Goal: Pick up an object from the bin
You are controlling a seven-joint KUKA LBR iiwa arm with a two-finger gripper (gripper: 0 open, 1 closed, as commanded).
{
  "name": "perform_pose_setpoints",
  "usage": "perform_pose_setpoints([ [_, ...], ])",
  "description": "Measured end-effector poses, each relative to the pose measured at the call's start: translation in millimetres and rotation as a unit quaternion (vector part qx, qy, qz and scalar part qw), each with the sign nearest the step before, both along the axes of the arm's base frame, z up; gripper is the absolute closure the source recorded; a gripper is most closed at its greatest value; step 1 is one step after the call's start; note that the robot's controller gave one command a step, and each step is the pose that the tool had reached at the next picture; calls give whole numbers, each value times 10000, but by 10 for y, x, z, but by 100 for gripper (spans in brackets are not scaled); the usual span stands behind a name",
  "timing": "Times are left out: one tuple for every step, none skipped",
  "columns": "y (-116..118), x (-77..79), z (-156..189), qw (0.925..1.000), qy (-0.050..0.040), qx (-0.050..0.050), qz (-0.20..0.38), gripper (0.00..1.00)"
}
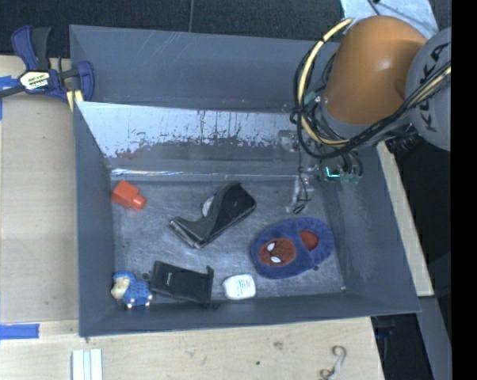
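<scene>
Reaching in from the right of the camera view, the arm (pixel 429 70) bent down over the back right corner of the bin (pixel 223 70). Its wrist carried a rounded orange cover (pixel 373 66), with yellow and black cables (pixel 310 125) looped around the lower edge. Below the cover, the tool (pixel 301 196) pointed straight down at the bin floor, close to the foot of the back wall and not far from the right wall. Whether the tool was open or closed could not be told, and nothing could be seen gripped in it.

The nearest thing was a blue slipper (pixel 322 244) with a red face on it, lying on the floor near the right wall, just in front of the tool and apart from it. To the left of the tool, near the middle of the floor, lay a black tape dispenser, set at a slant. A small orange block (pixel 128 195) sat well apart, by the left wall. Along the front wall lay 3 more things in a row: a small blue and yellow toy (pixel 131 290) in the left corner, a flat black case (pixel 181 282) just beside it, and a small white piece (pixel 239 286) between the case and the slipper.
</scene>
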State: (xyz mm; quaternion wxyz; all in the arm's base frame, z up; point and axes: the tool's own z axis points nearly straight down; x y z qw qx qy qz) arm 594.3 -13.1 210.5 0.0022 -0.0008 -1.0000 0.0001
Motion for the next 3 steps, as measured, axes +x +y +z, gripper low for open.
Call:
perform_pose_setpoints([
  [-361,-758,-1253,9982,11,-1,-598,0],
  [-358,-710,-1199,9983,-58,-4,-585,100],
  [-367,-401,464,9984,-83,-2,-557,100],
])
